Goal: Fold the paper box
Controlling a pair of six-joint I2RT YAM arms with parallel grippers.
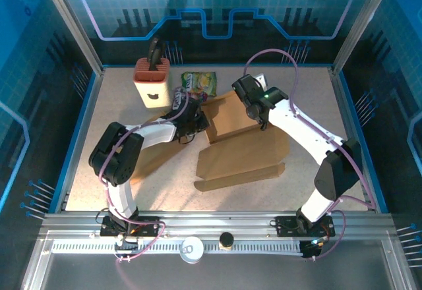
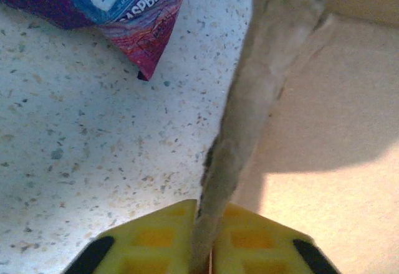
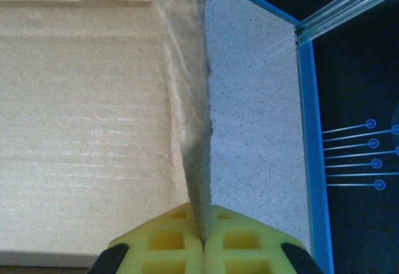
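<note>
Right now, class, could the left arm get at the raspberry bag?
Probably, but not at once: the bag lies close ahead on the table, while the left claw is shut on the box wall and would have to let go first.

**Obstacles**
- Paper box [image 1: 241, 148]: table centre, flat panels toward 6 o'clock, raised walls at 12 o'clock.
- Knife block [image 1: 151, 82]: upright at 10 o'clock.
- Green snack packet [image 1: 199, 82]: flat at 11 o'clock, just beside the box's far-left corner.
- Raspberry pouch [image 2: 118, 6]: flat on the table, near the left raised wall.
- Left arm [image 1: 142, 138]: crosses 9 o'clock.
- Right arm [image 1: 310, 138]: crosses 3 o'clock.

**Free room**
- Table [image 1: 165, 194]: bare at 7 o'clock, along the near strip at 6 o'clock, and in the far corner at 1 to 2 o'clock.
</note>
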